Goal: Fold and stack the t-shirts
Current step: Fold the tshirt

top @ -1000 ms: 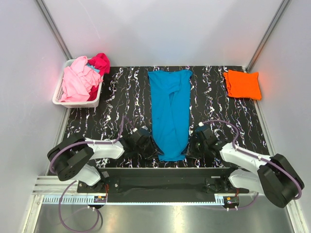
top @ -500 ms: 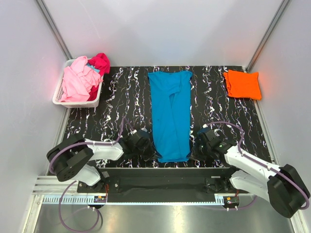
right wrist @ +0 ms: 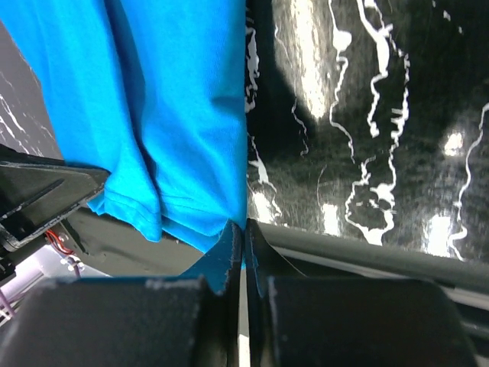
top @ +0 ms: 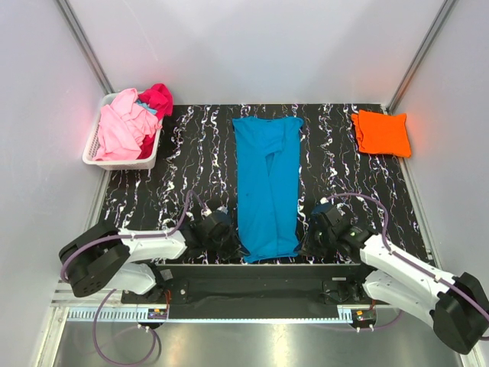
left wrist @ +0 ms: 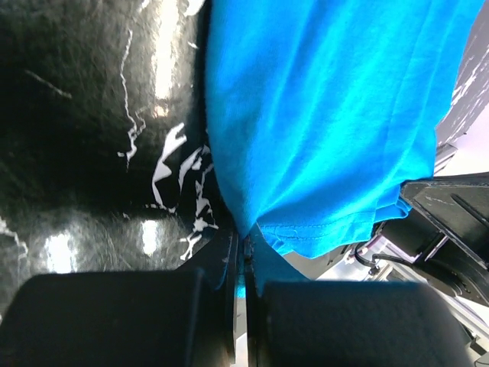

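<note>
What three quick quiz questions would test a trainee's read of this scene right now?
1. True or false: the left gripper and the right gripper are each shut on a near corner of the turquoise t-shirt.
2. Where is the orange t-shirt? A) over an arm; B) folded, at the table's far right; C) under the turquoise t-shirt.
3. Fill in: the pink t-shirt lies in the white ____.
Key: 1 true; 2 B; 3 basket.

Bright, even light, white glare spots on the glossy table (right wrist: pixel 313 69), wrist views blurred at their near edges.
</note>
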